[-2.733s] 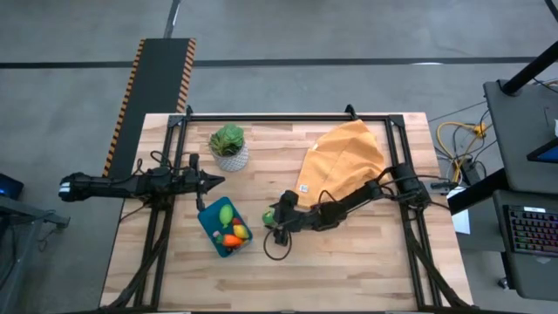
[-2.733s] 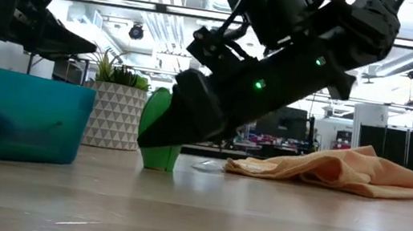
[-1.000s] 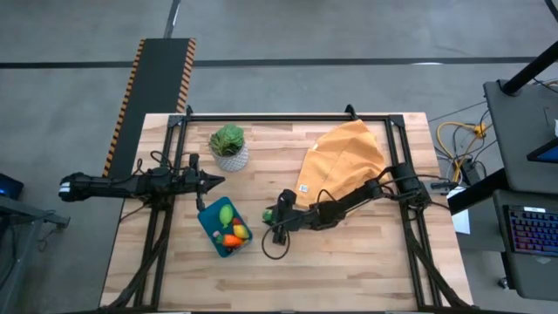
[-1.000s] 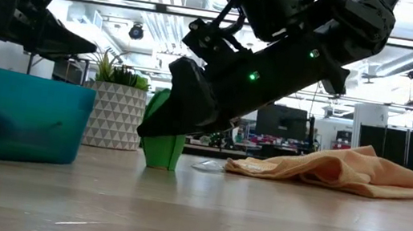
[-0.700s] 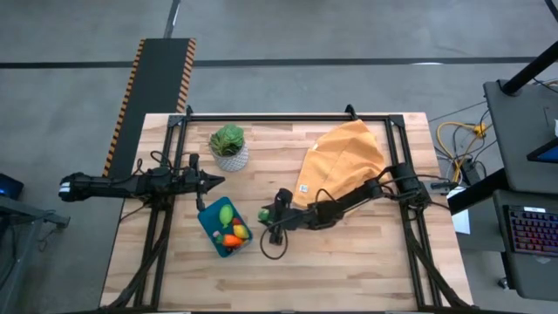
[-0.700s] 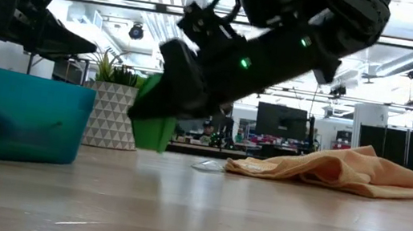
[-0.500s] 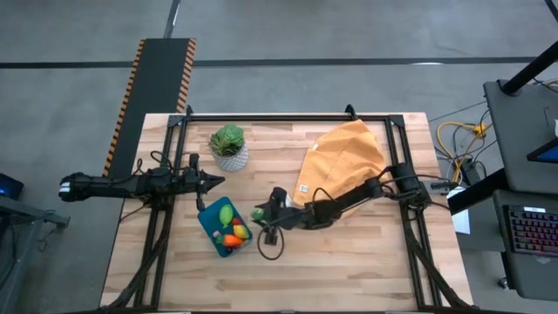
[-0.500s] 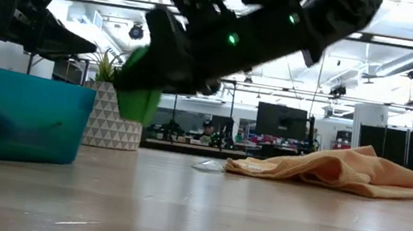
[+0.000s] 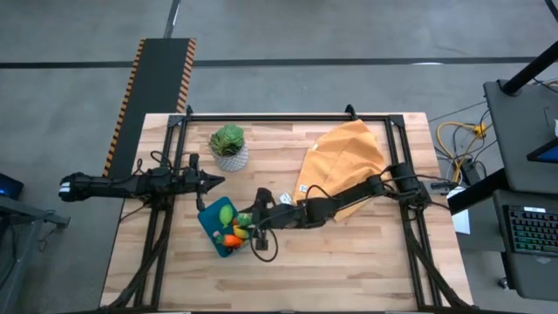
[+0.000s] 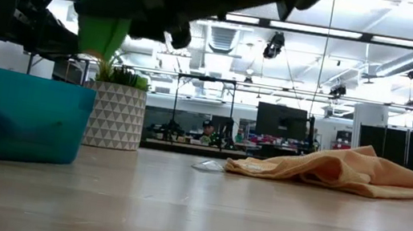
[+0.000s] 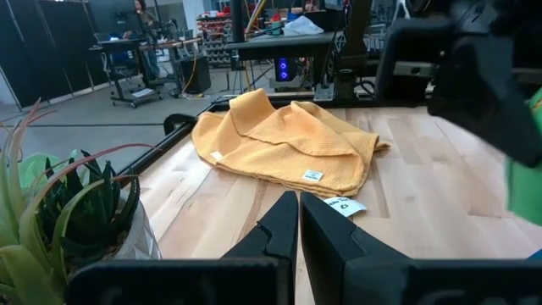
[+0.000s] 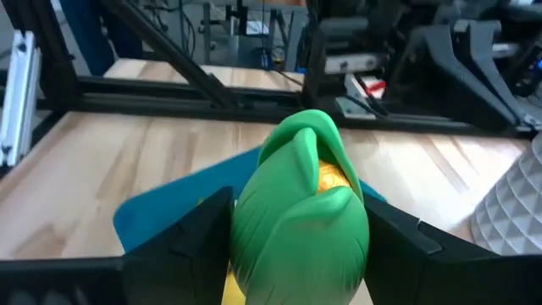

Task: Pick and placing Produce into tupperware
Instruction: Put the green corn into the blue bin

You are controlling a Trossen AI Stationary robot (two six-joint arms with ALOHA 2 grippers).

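Half-hidden green corn over tupperware

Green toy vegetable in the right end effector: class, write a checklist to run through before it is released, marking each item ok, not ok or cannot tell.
1. Green toy vegetable gripped between the fingers of the right end effector: ok.
2. Vegetable lifted clear of the table: ok, it hangs above the rim height of the teal container in the low view.
3. Vegetable over the container: ok by the high view, near its right edge; fully inside the rim: cannot tell.
4. Free room inside among the produce already there: cannot tell.
5. Left end effector out of the drop path: ok, it waits beside the container's far corner, shut.
6. Orange cloth and potted plant clear of the container: ok.
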